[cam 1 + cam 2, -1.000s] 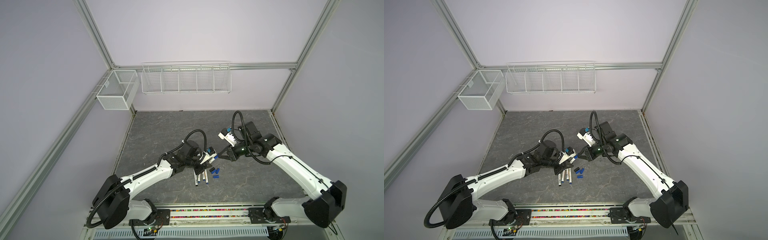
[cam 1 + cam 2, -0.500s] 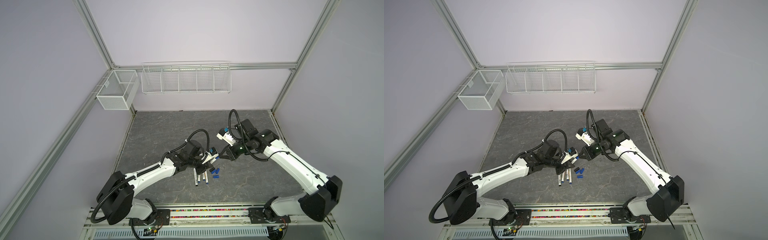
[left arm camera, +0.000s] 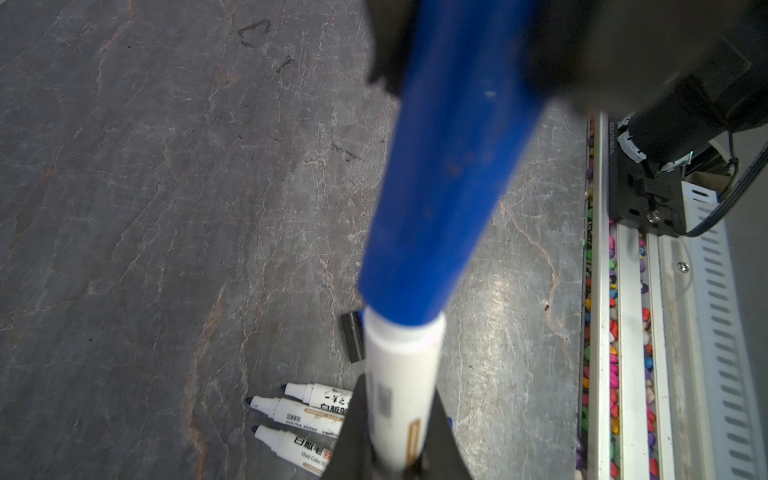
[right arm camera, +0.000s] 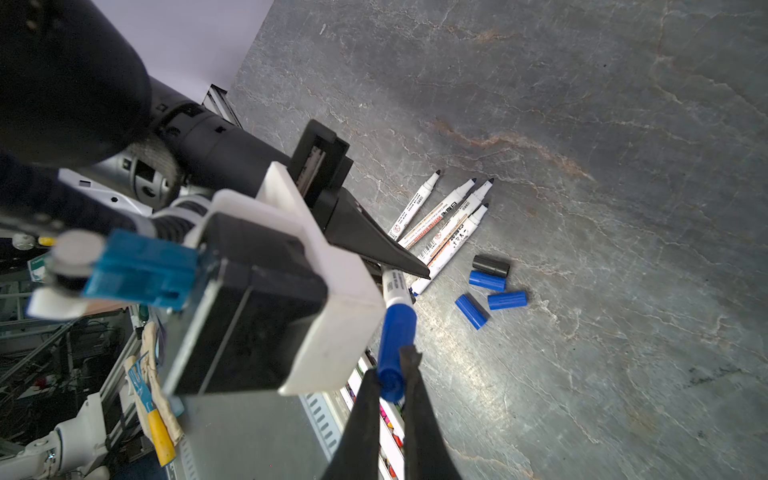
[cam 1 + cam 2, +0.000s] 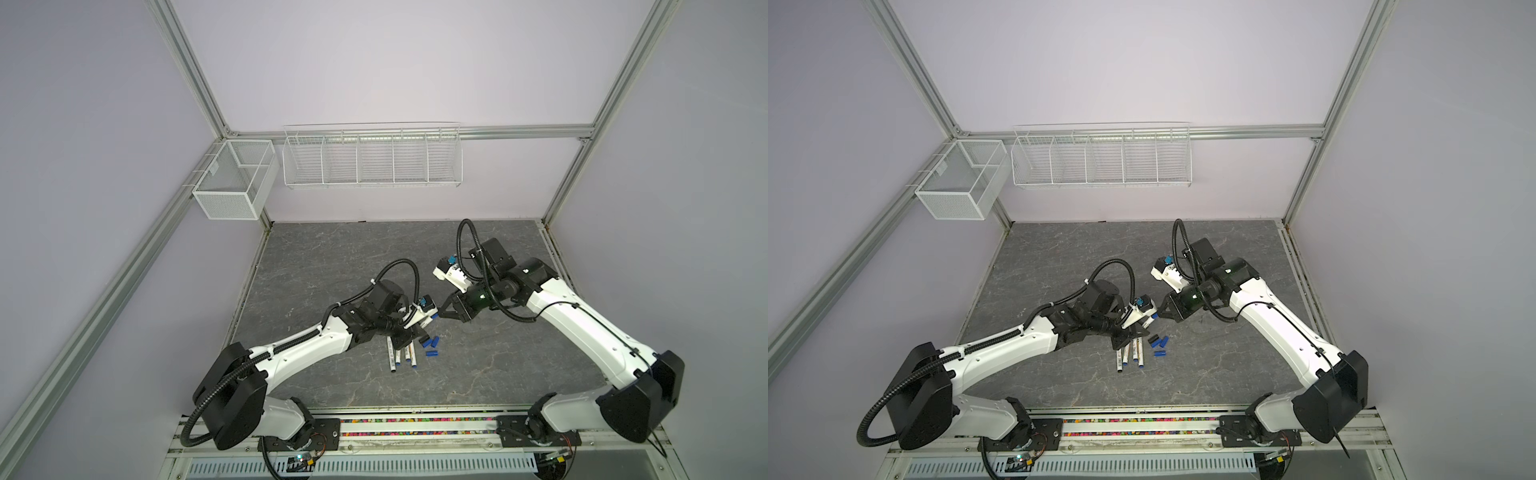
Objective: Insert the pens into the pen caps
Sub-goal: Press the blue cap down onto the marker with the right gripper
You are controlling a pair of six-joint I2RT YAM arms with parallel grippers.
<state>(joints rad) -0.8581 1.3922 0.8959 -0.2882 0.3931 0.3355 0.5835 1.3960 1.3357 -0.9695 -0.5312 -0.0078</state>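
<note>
My left gripper (image 3: 399, 419) is shut on a white pen (image 3: 401, 374) and holds it above the grey table. A blue pen cap (image 3: 440, 199) sits over that pen's tip. My right gripper (image 4: 392, 368) is shut on this blue cap (image 4: 397, 332), end to end with the pen (image 4: 394, 286). In both top views the two grippers meet mid-table, left (image 5: 415, 330) and right (image 5: 444, 312). Below them lie several uncapped pens (image 4: 449, 216) side by side. Beside those are a black cap (image 4: 490, 265) and three loose blue caps (image 4: 486, 280).
Two white wire baskets hang on the walls, a small one (image 5: 232, 178) at the left and a long divided one (image 5: 372, 160) at the back. A rail with coloured beads (image 5: 415, 420) runs along the table's front edge (image 3: 598, 291). Frame posts stand at the corners.
The two grippers have drawn together above the loose pens. The right gripper's blue cap has closed the gap and now sits on the tip of the left gripper's pen.
</note>
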